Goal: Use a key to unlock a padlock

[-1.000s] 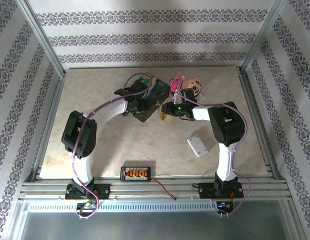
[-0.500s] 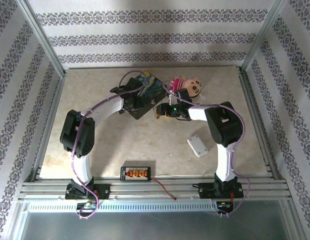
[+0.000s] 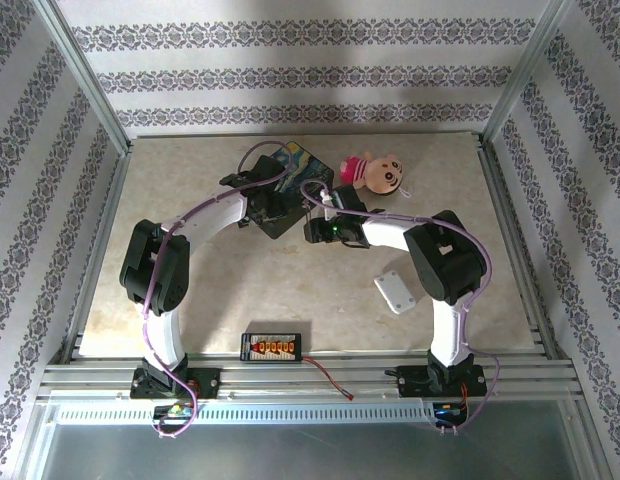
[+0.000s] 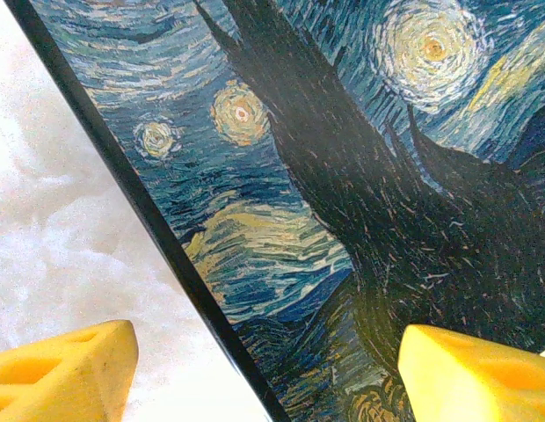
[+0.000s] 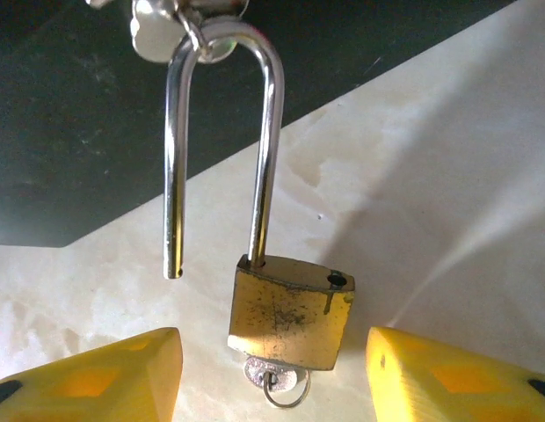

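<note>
Right pincer [image 5: 272,382] has its yellow fingers apart, gripping nothing. Between them, untouched, a small brass padlock [image 5: 290,312] lies flat on the pale marbled surface [image 5: 448,176]. A tiny silvery key [image 5: 274,373] sits in its near end. The thin steel shackle [image 5: 268,132] is sprung, one leg free, with its bend over the dark edge of the swirly blue painted board [image 4: 360,176]. Left pincer [image 4: 268,376] is apart too, straddling that board's edge. A pink plush doll [image 3: 375,172] is farthest.

One padlock [image 5: 290,312], a few keys, one pink plush doll [image 3: 375,172], one white block [image 3: 395,292], one painted board [image 3: 293,160], one black connector strip [image 3: 273,346], one red-black wire [image 3: 330,378]
</note>
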